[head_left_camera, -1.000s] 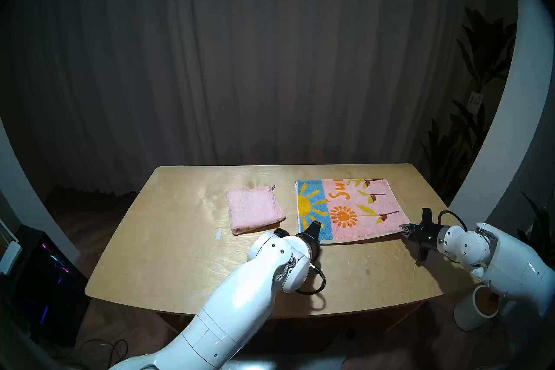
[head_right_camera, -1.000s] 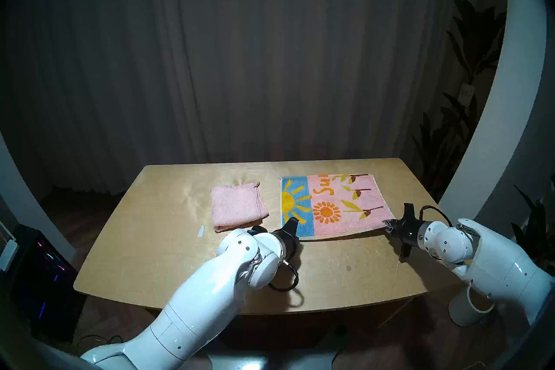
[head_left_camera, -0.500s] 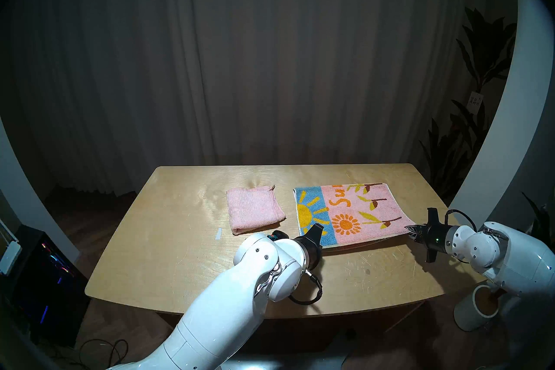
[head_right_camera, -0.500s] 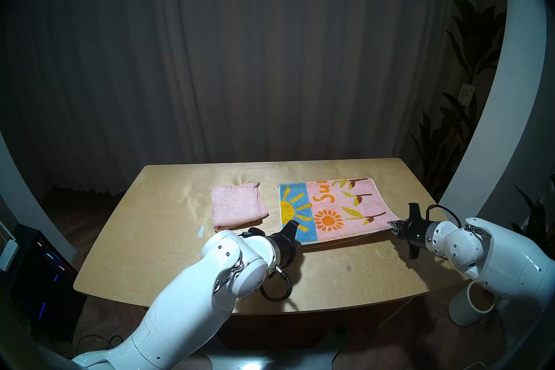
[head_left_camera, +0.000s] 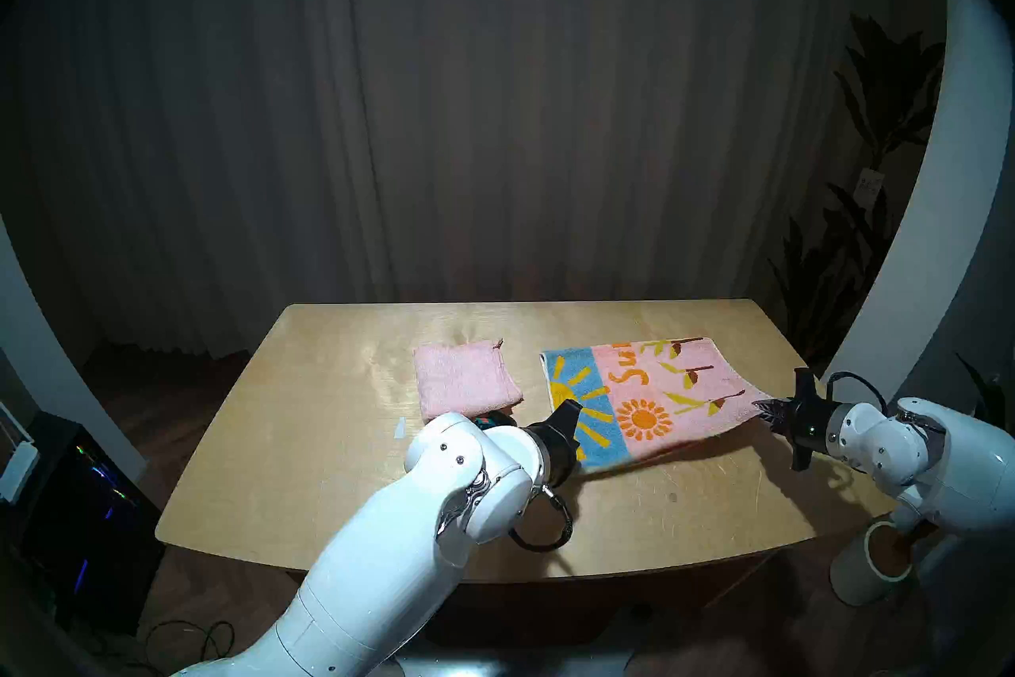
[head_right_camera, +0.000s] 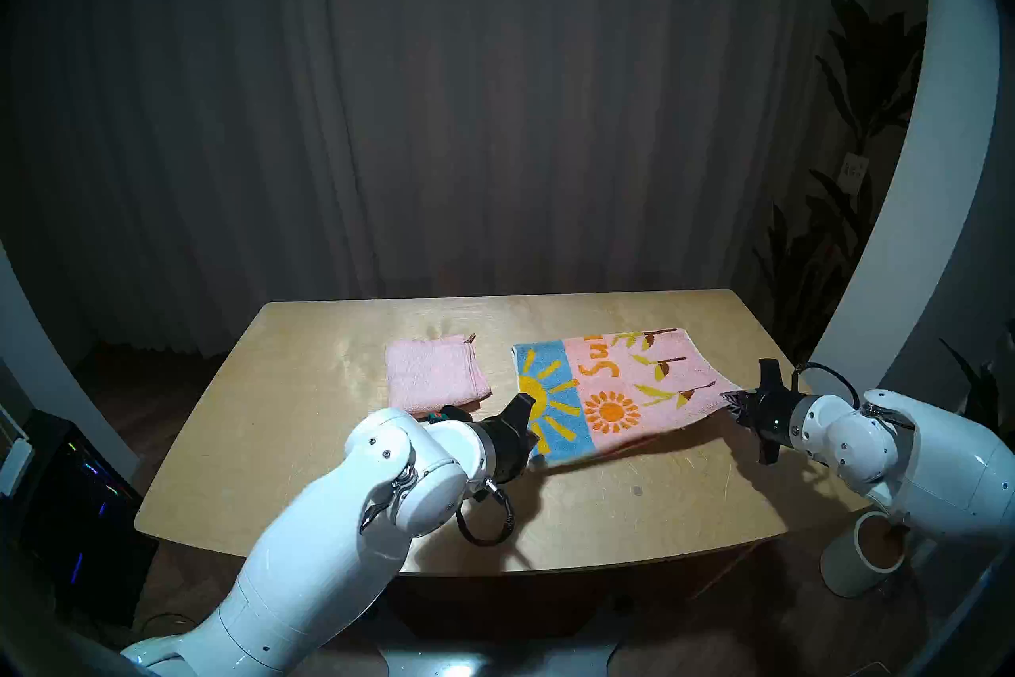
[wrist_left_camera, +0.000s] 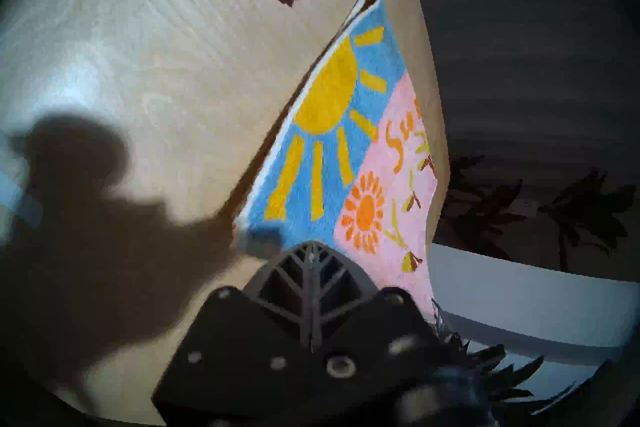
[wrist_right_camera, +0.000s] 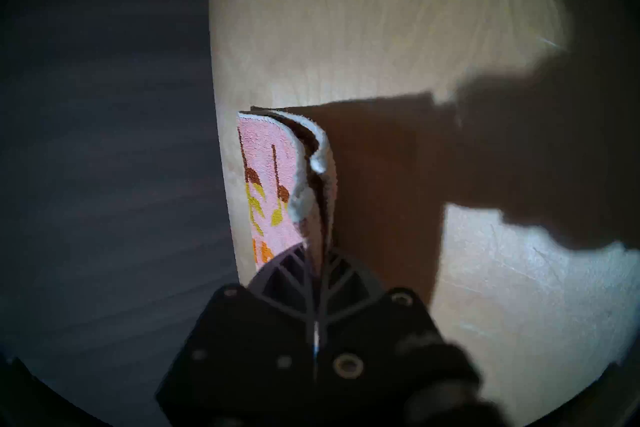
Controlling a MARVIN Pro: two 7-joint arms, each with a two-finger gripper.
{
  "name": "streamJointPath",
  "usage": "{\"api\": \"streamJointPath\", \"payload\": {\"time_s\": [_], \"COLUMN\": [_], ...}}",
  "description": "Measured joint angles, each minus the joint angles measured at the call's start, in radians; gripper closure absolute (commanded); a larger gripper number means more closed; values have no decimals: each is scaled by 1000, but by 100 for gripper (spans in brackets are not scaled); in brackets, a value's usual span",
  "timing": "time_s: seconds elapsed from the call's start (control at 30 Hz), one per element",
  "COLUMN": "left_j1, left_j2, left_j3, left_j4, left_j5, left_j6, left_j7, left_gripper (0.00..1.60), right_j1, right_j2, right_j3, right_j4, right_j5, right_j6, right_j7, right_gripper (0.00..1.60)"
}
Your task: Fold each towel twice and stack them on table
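Surroundings: a dark pleated curtain hangs behind the light plywood surface with rounded corners; a leafy plant stands at the far right, and a white cylindrical cup sits below the near right corner.
In the way: a small white tape strip lies near the left arm; the wrist hides part of the folded towel's near edge.
Folded towel: the plain pale pink terry towel, a compact square, lies flat mid-surface, just beside the patterned one but apart.
Patterned towel: the pink-and-blue terry towel with yellow sun and orange flower is doubled over, near edge raised, far edge resting on the surface.
Left hand: clenched on the blue near corner.
Right hand: clenched on the pink near corner.
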Motion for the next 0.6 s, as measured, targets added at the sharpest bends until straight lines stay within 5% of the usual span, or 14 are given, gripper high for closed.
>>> {"api": "streamJointPath", "payload": {"time_s": [0.4, 0.5, 0.57, 0.6], "left_j1": [-20, -16, -12, -7], "left_j2": [-10, -10, -9, -7], "left_j3": [-12, -23, -27, -29], "left_j4": [50, 55, 54, 52], "left_j5": [-8, -37, -50, -62], "left_j6": [11, 18, 23, 31], "left_j7": [20, 39, 42, 45], "left_gripper": [160, 110, 99, 53], "right_j1": [-62, -65, -64, -61], "right_j2": [-32, -45, -50, -55], "right_j3": [59, 52, 47, 40], "right_j4": [-29, -32, -32, -32], "right_j5": [0, 0, 0, 0], "right_j6": [-28, -35, -38, -40], "right_j7": [-29, -37, -40, -43], "right_gripper": [160, 160, 160, 160]}}
